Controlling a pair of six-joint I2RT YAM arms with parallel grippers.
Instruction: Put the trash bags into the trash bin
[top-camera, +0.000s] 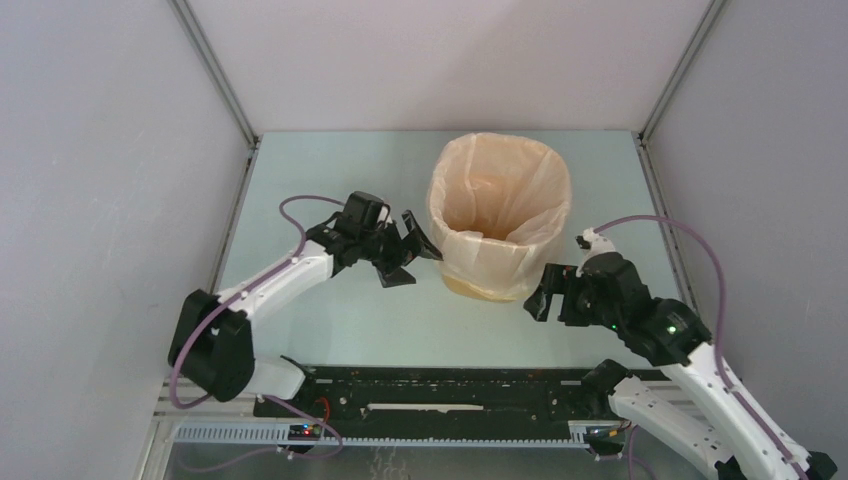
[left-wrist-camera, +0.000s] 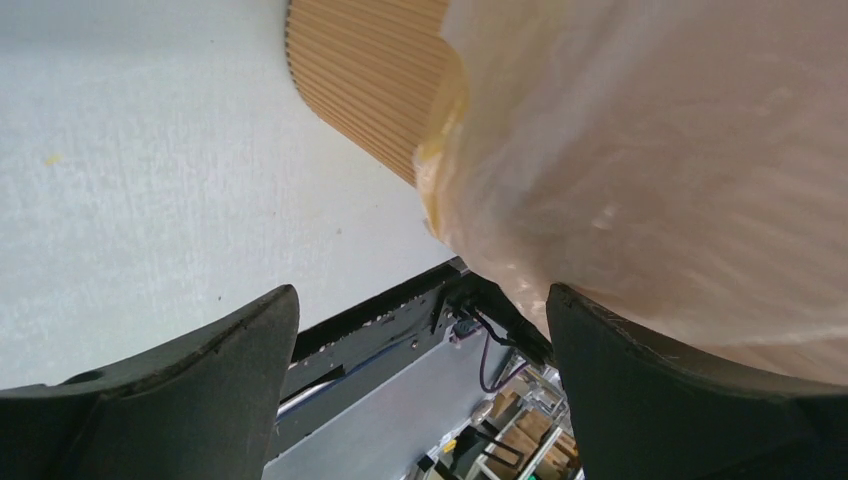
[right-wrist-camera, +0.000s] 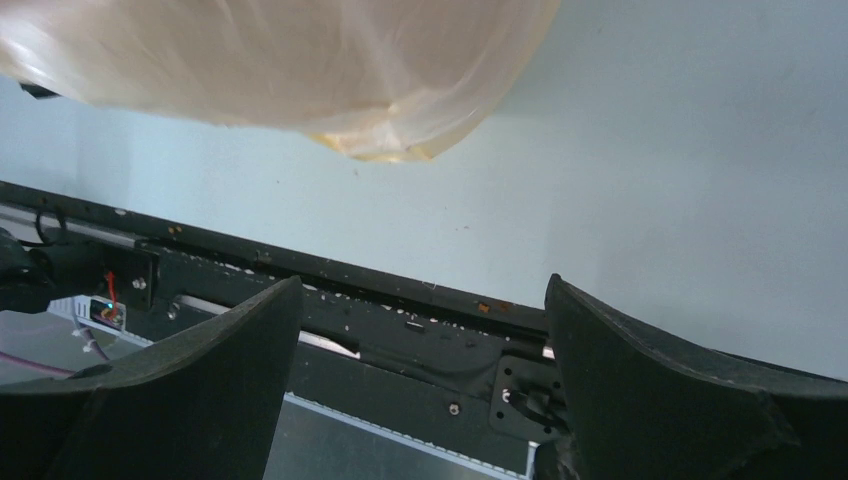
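The yellow-orange trash bin (top-camera: 480, 285) stands upright on the table, right of centre. The translucent cream trash bag (top-camera: 500, 190) lines it and is folded out over the rim, hanging down most of the outside. My left gripper (top-camera: 410, 253) is open and empty beside the bin's left wall. In the left wrist view the ribbed bin (left-wrist-camera: 370, 80) and the bag (left-wrist-camera: 650, 150) fill the upper right, and that gripper (left-wrist-camera: 420, 310) has nothing between its jaws. My right gripper (top-camera: 537, 290) is open and empty at the bin's lower right. In the right wrist view the bag (right-wrist-camera: 280, 60) hangs above that gripper (right-wrist-camera: 422, 300).
A black mounting rail (top-camera: 440, 395) runs along the table's near edge between the arm bases. Grey walls (top-camera: 100, 150) enclose the table on the left, back and right. Purple cables (top-camera: 300, 205) loop off both arms.
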